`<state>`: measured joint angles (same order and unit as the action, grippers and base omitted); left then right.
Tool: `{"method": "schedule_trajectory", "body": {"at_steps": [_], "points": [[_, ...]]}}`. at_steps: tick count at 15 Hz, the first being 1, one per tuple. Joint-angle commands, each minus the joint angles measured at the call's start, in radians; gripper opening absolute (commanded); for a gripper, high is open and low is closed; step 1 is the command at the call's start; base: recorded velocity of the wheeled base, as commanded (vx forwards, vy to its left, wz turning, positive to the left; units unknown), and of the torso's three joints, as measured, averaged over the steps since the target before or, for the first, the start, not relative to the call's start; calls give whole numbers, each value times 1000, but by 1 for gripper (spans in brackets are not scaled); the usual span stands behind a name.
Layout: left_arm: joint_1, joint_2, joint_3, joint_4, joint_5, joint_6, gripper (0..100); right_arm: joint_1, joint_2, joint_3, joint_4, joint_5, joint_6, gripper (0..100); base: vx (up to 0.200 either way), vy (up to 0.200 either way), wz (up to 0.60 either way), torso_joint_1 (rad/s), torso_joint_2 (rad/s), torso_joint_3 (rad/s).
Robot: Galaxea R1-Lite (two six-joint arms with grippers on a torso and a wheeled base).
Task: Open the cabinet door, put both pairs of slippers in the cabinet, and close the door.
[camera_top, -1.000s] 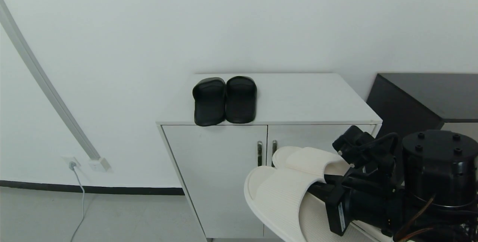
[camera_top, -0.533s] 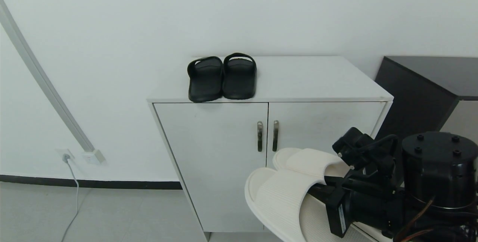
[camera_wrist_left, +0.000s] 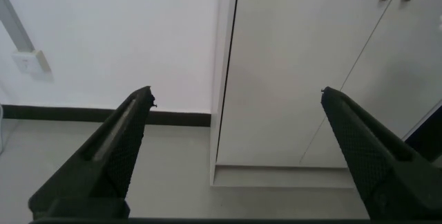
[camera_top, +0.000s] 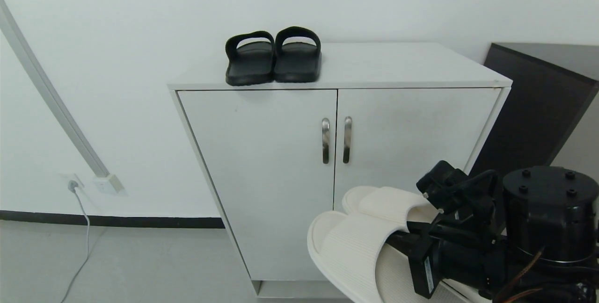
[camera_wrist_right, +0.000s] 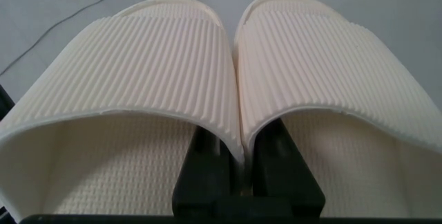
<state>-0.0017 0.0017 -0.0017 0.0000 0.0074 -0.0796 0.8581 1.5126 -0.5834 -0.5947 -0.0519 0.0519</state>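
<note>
Head camera sank; right gripper clamps white slippers, left gripper spread wide.

Plugged wall socket, grey cable, slanted conduit, dark box

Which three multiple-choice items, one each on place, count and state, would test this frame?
1. Where are the black slippers? A on the floor; B on top of the cabinet; C inside the cabinet.
2. How many handles are on the cabinet's front? A one; B two; C four.
3. What state are the doors in? A both shut; B left one open; C both open.

1 B: they sit side by side on its top, near the front edge.
2 B: two upright bars flank the middle seam.
3 A: both panels lie flush, while the right gripper holds the white slippers.
</note>
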Motion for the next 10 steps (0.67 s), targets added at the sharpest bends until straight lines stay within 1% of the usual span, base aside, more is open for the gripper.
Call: {"method": "schedule_trajectory", "body": {"at_steps": [1,6,7,8,10], "points": [[0,0,0,0,0,0,100,1,1,10,-1,0,-3,0,0,0,0,-110,466,344],[0,0,-1,2,-1,1,100,4,3,11,-10,1,-6,0,0,0,0,-64,453,375],[0,0,-1,2,-1,4,100,4,5,11,-10,1,-6,0,0,0,0,-17,432,417],[0,0,0,2,-7,20,100,10,5,10,-10,1,-6,0,0,0,0,-17,369,349],[0,0,0,2,-11,21,100,10,1,14,-10,1,-6,0,0,0,0,-2,158,151]]}}
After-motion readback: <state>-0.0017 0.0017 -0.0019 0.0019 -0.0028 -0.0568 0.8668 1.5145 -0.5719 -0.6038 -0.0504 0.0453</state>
